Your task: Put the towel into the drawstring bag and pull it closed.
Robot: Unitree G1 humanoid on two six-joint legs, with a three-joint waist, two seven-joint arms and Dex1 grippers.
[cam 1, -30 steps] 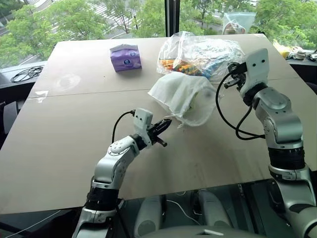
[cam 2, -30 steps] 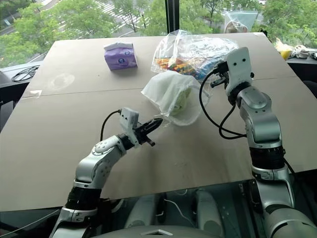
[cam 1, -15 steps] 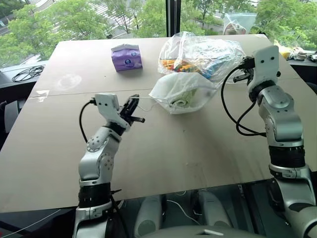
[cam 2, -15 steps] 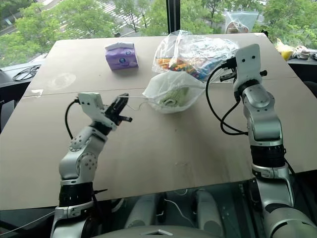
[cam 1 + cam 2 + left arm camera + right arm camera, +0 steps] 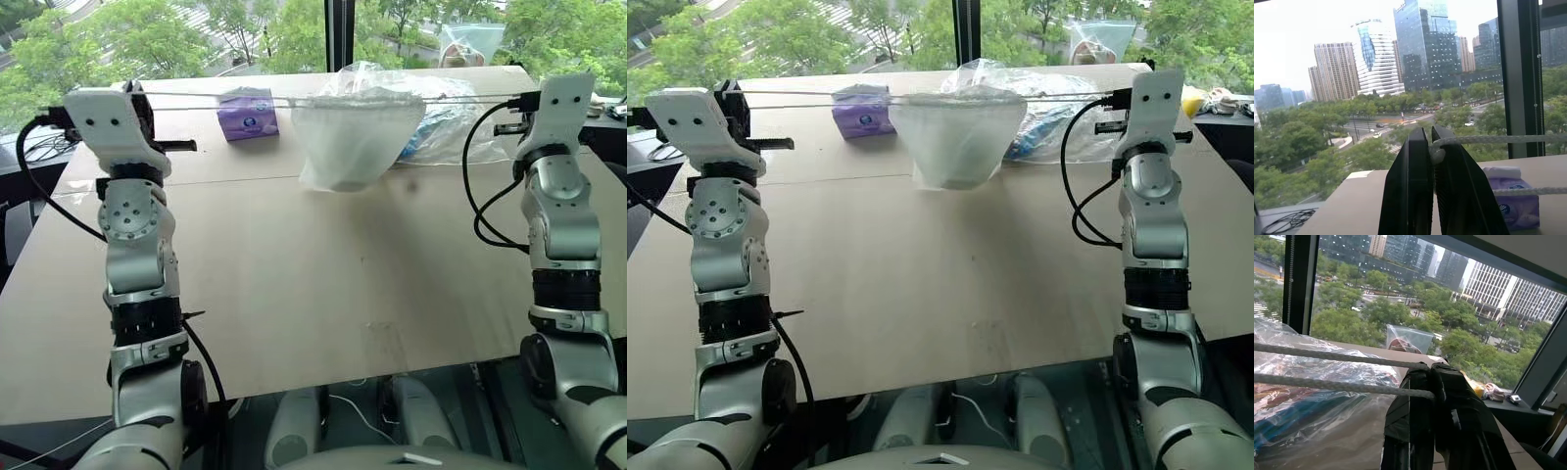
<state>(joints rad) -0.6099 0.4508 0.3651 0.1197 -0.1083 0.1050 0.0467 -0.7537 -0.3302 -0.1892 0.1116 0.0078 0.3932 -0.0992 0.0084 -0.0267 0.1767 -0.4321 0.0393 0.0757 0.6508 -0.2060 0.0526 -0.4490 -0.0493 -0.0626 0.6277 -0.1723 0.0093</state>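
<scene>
The white drawstring bag (image 5: 348, 137) hangs above the table, strung on its thin cords (image 5: 225, 98), which run taut to both sides. Its mouth is gathered along the cords. The towel is hidden behind the bag's fabric. My left gripper (image 5: 1430, 134) is raised at the far left, shut on the knotted cord end. On the far right, at about the same height, my right gripper (image 5: 1430, 369) is shut on the other cord ends (image 5: 1327, 355). From the head both grippers show level with the bag's top, the left gripper (image 5: 145, 96) and the right gripper (image 5: 529, 101).
A purple tissue pack (image 5: 248, 114) sits on the brown table (image 5: 294, 294) behind the left cord. A clear plastic bag of colourful sticks (image 5: 441, 108) lies right behind the hanging bag. Black cable (image 5: 49, 147) lies beyond the table's left edge, and small items (image 5: 578, 103) at the far right.
Both arms rose and spread apart, the left one sweeping far left and up. The cords went taut, the bag left the table and its mouth drew together.
</scene>
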